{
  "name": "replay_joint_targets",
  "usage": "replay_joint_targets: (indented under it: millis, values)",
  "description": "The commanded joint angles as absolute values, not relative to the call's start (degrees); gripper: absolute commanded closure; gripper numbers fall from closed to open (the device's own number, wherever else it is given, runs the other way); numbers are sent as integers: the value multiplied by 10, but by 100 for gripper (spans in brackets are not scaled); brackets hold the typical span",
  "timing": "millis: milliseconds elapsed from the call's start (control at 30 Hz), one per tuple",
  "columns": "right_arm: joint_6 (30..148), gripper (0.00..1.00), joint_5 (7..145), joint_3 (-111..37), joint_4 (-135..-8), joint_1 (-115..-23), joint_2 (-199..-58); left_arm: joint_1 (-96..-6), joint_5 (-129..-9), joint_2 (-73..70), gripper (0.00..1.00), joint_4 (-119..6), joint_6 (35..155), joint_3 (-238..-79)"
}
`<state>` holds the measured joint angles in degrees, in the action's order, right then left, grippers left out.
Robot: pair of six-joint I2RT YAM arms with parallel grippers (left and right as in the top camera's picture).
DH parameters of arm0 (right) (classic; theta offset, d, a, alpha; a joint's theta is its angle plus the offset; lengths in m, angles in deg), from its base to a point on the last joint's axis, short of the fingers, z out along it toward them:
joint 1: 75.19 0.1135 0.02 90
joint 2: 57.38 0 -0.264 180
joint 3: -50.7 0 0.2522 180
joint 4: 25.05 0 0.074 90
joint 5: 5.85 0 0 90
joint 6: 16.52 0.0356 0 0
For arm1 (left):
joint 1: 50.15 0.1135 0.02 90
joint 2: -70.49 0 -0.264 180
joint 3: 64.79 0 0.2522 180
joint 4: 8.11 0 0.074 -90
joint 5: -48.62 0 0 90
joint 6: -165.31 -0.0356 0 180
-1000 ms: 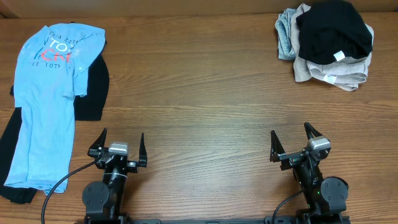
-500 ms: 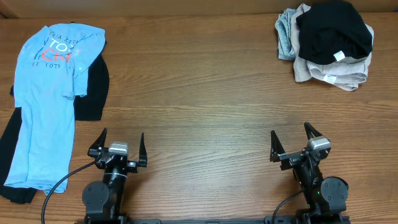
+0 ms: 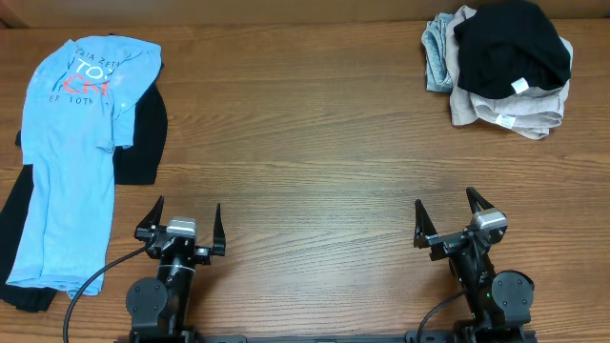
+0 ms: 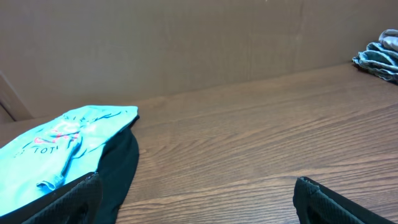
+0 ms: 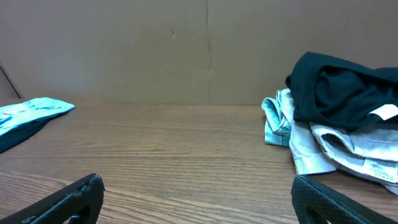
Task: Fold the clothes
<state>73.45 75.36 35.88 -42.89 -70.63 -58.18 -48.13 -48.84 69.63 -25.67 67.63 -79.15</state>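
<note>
A light blue T-shirt (image 3: 67, 152) with white and red-orange lettering lies spread at the far left, on top of a larger black garment (image 3: 141, 133). Both show in the left wrist view, the shirt (image 4: 62, 134) over the black cloth (image 4: 118, 168). A pile of clothes (image 3: 500, 67), black on top of grey and light blue pieces, sits at the back right and shows in the right wrist view (image 5: 336, 118). My left gripper (image 3: 181, 221) is open and empty near the front edge, right of the shirt. My right gripper (image 3: 450, 217) is open and empty at the front right.
The wooden table (image 3: 305, 143) runs between the two heaps. A brown cardboard wall (image 5: 186, 50) stands behind the table. A black cable (image 3: 95, 276) trails from the left gripper.
</note>
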Motion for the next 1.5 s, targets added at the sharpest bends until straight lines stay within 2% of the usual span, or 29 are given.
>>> replay_joint_targets:
  millis: [0, 367, 600, 800, 933, 1167, 1467]
  values:
    - [734, 0, 758, 365, -420, -704, -576, -476, -483, 702, 0, -255, 680, -788]
    - [737, 0, 764, 352, -364, -704, -576, -475, -471, 702, 0, -249, 726, -804]
    - [736, 0, 764, 281, -363, -704, -576, -475, -454, 693, 0, -316, 731, -890]
    - [737, 0, 763, 215, -363, -704, -576, -475, -436, 641, 0, -324, 725, -976]
    - [736, 0, 750, 163, -363, -704, -576, -475, -407, 560, 0, -358, 724, -1061]
    - [736, 0, 750, 72, -414, -704, -607, -475, -414, 357, 0, -496, 689, -1285]
    - [736, 0, 750, -105, -577, -704, -811, -475, -457, 130, 0, -706, 689, -1583]
